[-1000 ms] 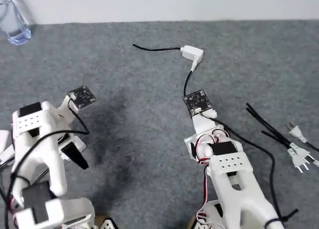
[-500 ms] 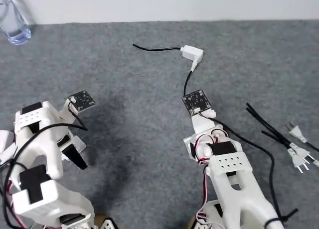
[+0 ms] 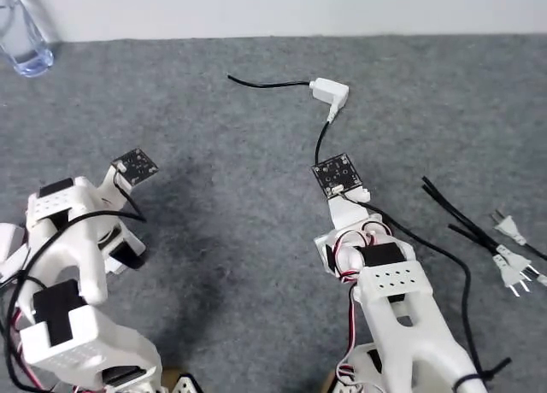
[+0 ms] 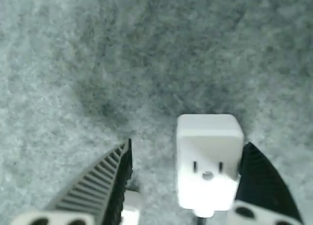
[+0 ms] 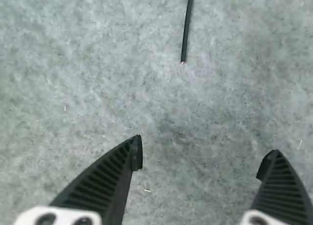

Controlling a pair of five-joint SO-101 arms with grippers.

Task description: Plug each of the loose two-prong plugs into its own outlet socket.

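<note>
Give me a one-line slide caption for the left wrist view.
Left claw open, one finger on either side of a white outlet socket on the grey tabletop.

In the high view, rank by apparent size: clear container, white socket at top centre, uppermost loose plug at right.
1. clear container, though cut off by the frame edge.
2. white socket.
3. uppermost loose plug, only slightly smaller.

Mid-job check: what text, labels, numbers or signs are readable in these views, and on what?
None can be read.
The white outlet socket shows two slots and a round hole, no print.
Any marks on the circuit boards at the wrists are too small to read.
</note>
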